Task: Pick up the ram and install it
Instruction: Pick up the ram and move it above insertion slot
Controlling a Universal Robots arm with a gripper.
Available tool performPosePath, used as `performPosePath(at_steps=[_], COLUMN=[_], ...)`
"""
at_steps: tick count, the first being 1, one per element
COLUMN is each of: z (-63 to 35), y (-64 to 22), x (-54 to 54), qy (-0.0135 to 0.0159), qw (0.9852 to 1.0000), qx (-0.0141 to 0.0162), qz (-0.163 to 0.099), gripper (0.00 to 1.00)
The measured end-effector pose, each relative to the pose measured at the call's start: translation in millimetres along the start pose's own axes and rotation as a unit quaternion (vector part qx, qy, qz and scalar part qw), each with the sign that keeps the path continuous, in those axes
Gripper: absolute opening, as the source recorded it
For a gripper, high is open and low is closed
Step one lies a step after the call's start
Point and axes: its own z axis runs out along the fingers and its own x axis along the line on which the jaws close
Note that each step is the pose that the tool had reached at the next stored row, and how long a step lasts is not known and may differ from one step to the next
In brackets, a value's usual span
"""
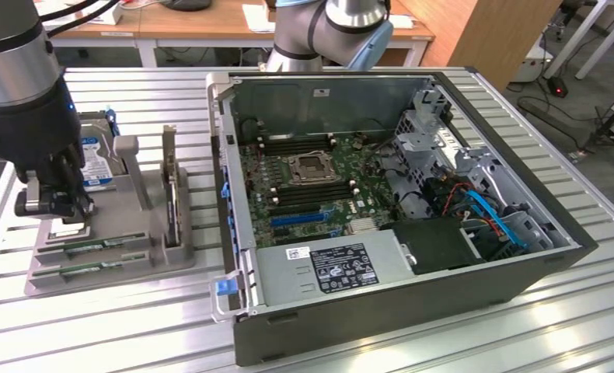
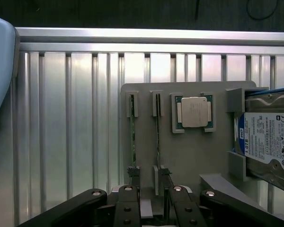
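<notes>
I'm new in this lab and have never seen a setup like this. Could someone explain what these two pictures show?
It's one robot arm beside an open computer case. The exterior view comes from a camera off the arm, the wrist view from one on its wrist, looking past the claw. On the slatted table sits a grey holder with two ram sticks, a processor chip and a hard drive. The claw is open over the sticks' ends and holds nothing.
</notes>
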Motion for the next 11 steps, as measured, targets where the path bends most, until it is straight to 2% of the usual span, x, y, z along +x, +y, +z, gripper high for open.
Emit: performPosePath(at_steps=[4,11], z=[2.6,13.5], y=[-0.1,-0.6], x=[0.1,0.4], qy=[0.0,0.0007], qw=[1.0,1.0], qx=[0.0001,0.0], qz=[0.0,0.0], gripper=[0.29,0.29])
